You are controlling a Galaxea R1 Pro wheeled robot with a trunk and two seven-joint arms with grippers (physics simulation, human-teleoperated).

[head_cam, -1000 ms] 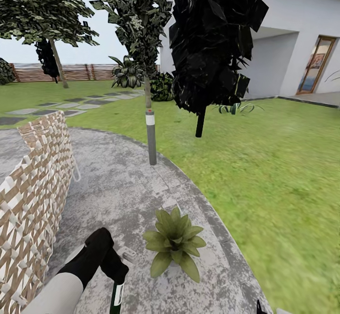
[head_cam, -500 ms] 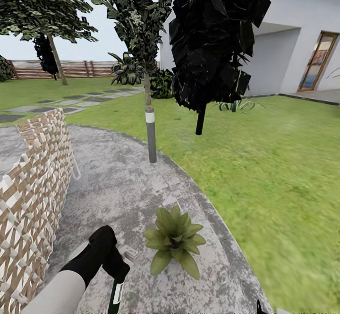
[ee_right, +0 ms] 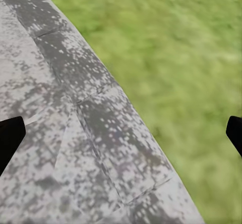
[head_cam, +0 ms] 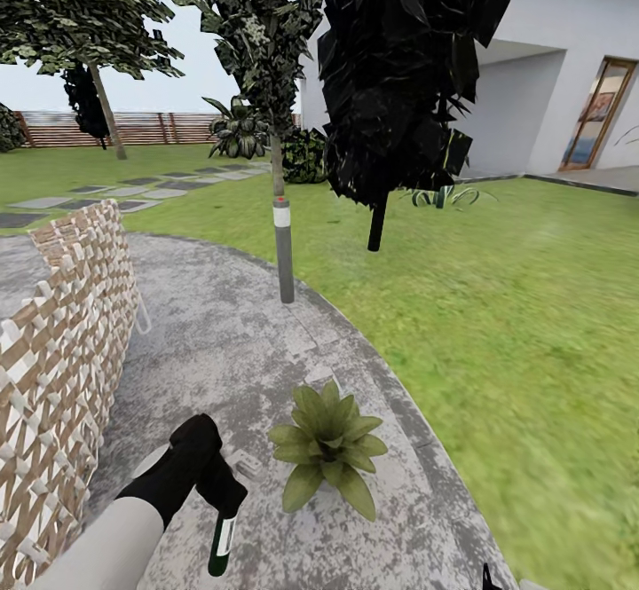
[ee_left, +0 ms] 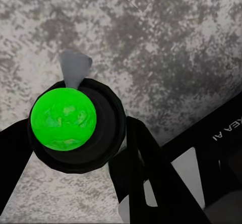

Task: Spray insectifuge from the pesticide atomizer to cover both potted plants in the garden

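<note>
**Head view: atomizer in hand, plant not yet sprayed**

Head view shows the left gripper [head_cam: 222, 494] clamped on the pesticide atomizer [head_cam: 221, 544], which hangs below it, dark green and white, over the stone patio [head_cam: 222, 342]. The left wrist view looks straight down the bottle's bright green end between the two dark fingers [ee_left: 146, 168], pressed against its sides. So the pick-up looks done. One potted plant [head_cam: 327, 448] stands just beside the atomizer near the patio's curved edge by the lawn [head_cam: 515, 324]; its leaves look plain green, with no whitish specks I can make out, so spraying seems still ahead, and a second plant remains to be found.

The right gripper [ee_right: 121, 133] has its fingertips spread wide apart over the patio edge and grass, holding nothing.

Against the earlier pictures, the left arm has lifted and shifted slightly: the atomizer, formerly cut off at the picture's bottom edge, is now nearly whole. The wicker seat [head_cam: 53, 377] sits a touch higher, so the camera has moved a little too.
</note>
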